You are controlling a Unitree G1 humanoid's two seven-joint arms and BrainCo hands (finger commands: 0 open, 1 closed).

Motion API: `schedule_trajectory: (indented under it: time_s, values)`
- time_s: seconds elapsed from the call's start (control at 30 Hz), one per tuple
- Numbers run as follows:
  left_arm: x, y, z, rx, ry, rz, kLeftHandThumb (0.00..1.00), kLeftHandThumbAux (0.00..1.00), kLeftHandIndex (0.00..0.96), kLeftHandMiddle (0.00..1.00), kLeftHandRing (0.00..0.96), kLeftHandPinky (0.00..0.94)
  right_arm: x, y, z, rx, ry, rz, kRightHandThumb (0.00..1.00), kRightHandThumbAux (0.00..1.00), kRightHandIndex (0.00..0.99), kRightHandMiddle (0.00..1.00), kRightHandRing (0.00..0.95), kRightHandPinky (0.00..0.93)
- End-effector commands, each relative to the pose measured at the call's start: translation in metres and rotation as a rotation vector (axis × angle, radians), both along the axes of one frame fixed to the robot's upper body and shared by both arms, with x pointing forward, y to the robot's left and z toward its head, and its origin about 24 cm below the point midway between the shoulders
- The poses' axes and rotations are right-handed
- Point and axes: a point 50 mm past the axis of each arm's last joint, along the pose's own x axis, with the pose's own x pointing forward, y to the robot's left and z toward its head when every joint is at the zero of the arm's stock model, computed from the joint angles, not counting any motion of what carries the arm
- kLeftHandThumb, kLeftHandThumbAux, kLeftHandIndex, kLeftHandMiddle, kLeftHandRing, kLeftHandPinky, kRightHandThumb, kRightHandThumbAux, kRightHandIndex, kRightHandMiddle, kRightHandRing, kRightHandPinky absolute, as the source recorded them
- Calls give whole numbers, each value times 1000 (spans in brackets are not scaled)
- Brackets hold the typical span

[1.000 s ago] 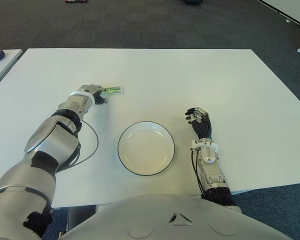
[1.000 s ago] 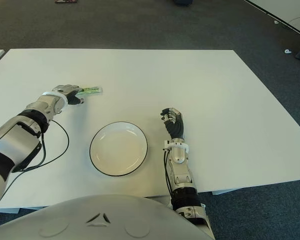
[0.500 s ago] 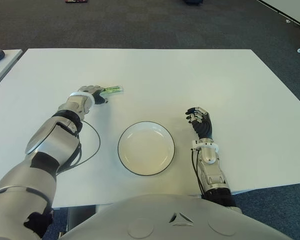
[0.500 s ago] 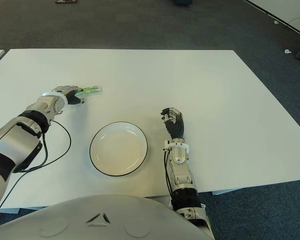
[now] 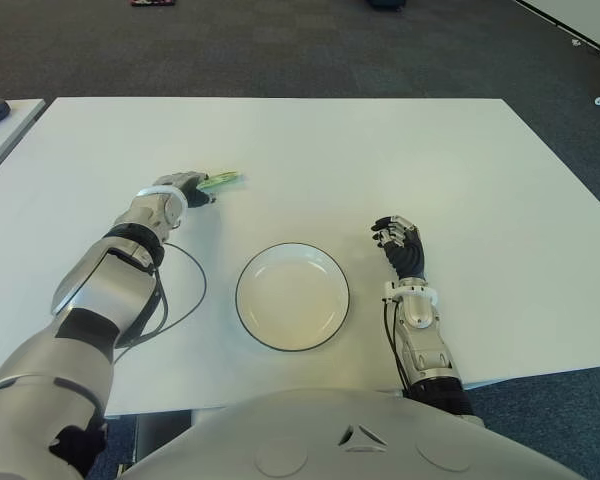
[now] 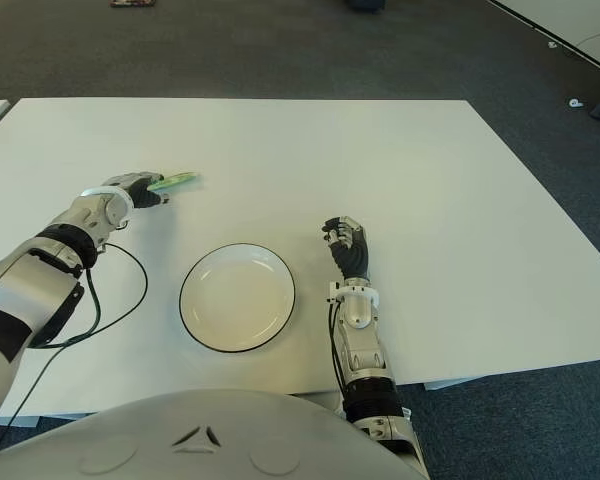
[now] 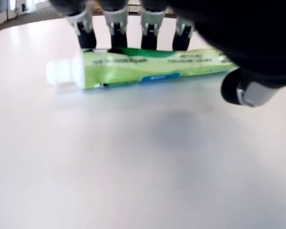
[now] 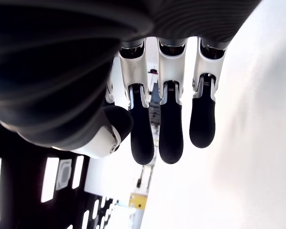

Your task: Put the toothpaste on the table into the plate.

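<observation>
A green toothpaste tube [image 5: 221, 180] with a white cap lies at the left of the white table [image 5: 380, 160], its tail end in my left hand [image 5: 194, 188]. In the left wrist view the fingers [image 7: 117, 28] press on the far side of the tube [image 7: 148, 69] and the thumb [image 7: 245, 90] stands open off to the right. The tube casts a soft shadow below it and looks slightly raised. The white plate [image 5: 292, 296] with a dark rim sits empty near the table's front, to the right of that hand. My right hand [image 5: 400, 245] shows to the right of the plate, fingers relaxed, holding nothing.
A black cable [image 5: 185, 290] loops over the table from my left arm toward the plate's left side. A second white table [image 5: 0, 125] stands off to the left. Dark carpet surrounds the table's far and right edges.
The tube has shifted slightly toward my left hand and tilted up at its cap end as the hand moved. The right hand has not moved.
</observation>
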Motion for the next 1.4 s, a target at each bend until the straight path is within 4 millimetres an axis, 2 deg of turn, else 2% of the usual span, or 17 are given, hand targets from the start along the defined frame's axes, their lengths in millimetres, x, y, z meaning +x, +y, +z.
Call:
schedule_trajectory:
  time_s: [0.03,0.07,0.1,0.13,0.2,0.4,0.7,0.97,1.4]
  values:
    - [-25,-4,-32,-73,109,44,587,378,205,127,130,209,1,-1,-1,-13,13,3,708,731,426,493,506,526]
    - [-25,-4,-32,-80,105,49,614,384,276,203,211,280,2,-1,-1,-13,14,3,708,731,426,494,506,526]
    - [-26,-3,-32,-90,102,59,624,386,302,230,239,305,2,-1,-1,-15,15,4,708,731,426,494,506,526]
    - [-26,-3,-32,-98,99,66,648,391,371,337,340,391,2,-1,-1,-16,15,4,708,731,426,494,505,526]
    - [-27,-2,-33,-114,93,83,680,398,466,488,484,511,2,-1,-1,-19,15,4,708,731,426,494,504,526]
    - [-29,0,-34,-137,79,96,717,441,599,690,698,674,2,0,-1,-21,15,7,708,731,426,494,504,532]
    - [-32,-2,-37,-170,73,75,738,483,642,782,785,694,5,1,0,-12,17,8,708,731,426,491,505,522]
    - [-31,-3,-36,-189,113,55,762,496,684,805,806,699,6,2,1,-15,19,9,709,731,426,489,503,522]
    - [-30,-9,-34,-204,153,-12,741,526,750,828,826,724,8,2,1,-16,23,11,709,731,426,493,505,529]
